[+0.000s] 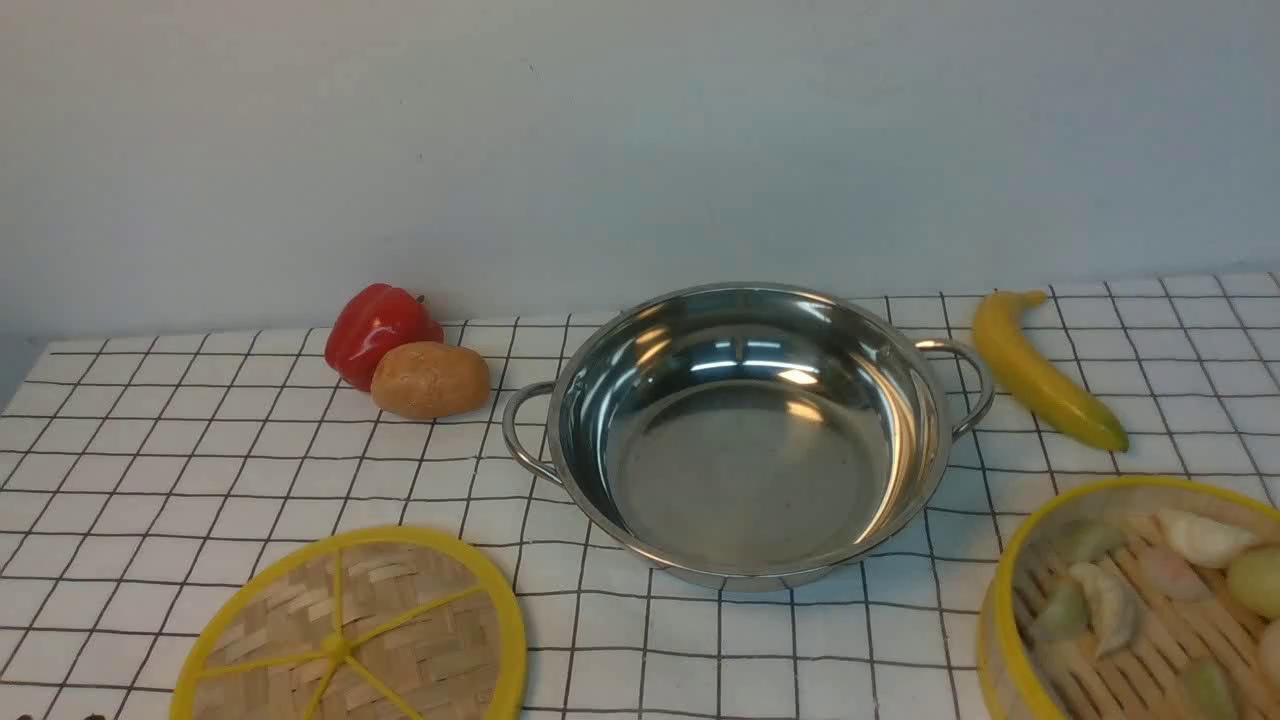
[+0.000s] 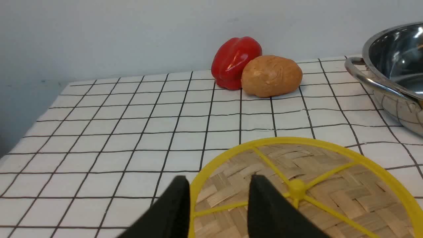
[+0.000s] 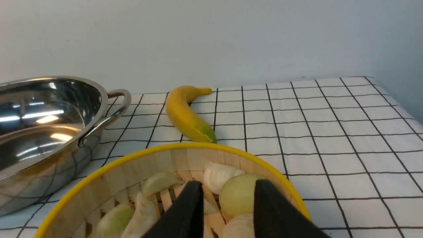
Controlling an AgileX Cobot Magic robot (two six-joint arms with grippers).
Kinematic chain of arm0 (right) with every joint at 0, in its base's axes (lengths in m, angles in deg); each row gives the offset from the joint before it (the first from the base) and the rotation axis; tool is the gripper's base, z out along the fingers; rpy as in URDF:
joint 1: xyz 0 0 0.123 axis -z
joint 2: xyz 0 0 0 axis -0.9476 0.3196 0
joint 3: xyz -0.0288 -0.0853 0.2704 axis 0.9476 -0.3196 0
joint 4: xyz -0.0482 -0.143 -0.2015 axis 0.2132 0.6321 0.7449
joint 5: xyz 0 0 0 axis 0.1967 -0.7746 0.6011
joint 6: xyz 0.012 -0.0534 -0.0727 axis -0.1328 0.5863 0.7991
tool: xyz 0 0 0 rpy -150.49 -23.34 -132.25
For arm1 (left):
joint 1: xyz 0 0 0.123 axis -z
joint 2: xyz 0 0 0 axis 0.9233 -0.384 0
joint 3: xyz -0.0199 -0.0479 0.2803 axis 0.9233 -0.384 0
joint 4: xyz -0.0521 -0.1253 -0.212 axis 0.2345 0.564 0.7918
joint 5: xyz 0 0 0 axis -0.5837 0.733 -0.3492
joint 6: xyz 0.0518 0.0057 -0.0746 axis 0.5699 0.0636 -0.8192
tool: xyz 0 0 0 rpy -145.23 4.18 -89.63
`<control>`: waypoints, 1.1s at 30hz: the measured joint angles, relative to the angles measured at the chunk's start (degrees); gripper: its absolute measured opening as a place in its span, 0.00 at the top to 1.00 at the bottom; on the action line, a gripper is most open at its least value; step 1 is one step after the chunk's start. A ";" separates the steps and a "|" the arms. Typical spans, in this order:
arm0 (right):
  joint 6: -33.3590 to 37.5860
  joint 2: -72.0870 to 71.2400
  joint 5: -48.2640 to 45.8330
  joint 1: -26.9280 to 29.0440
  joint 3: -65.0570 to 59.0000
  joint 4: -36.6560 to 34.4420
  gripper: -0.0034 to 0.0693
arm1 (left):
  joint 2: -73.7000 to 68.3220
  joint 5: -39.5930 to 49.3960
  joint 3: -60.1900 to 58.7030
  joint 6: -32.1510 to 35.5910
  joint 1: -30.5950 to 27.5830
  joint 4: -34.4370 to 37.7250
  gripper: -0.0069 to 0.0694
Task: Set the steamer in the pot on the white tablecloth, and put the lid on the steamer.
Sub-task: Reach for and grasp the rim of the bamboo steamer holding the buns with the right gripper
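- my left gripper [image 2: 219, 180] is open and empty, over the near edge of the lid [image 2: 297, 185]; the lid lies flat on the cloth [image 2: 132, 132], near-left of the pot [image 1: 750, 470]
- my right gripper [image 3: 228, 183] is open too, holding nothing, above the steamer [image 3: 148, 163], which stands on the cloth near-right of the pot, not yet in it
- the pot looks only a little wider than the steamer, so an off-centre drop could catch its rim and tip the basket
- a pinch on one side of the wall may tilt the steamer and spill the food [image 3: 236, 193]
- the flat lid gives little to grab; i might snag the cloth
- the banana [image 3: 186, 115] lies near the steamer and could get knocked
- the front view cuts off the lid and steamer and shows neither arm; i cannot tell my height above them from that view alone
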 joint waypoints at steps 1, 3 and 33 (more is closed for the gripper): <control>0.00 0.00 0.00 0.00 0.00 0.00 0.62 | 0.00 0.00 0.00 0.00 0.00 0.00 0.59; 0.00 0.00 0.00 0.00 0.00 0.00 0.62 | 0.00 0.00 0.00 0.00 0.00 0.00 0.59; -0.20 0.00 0.77 0.00 0.00 -0.48 0.62 | 0.00 0.00 0.00 0.00 0.00 0.00 0.59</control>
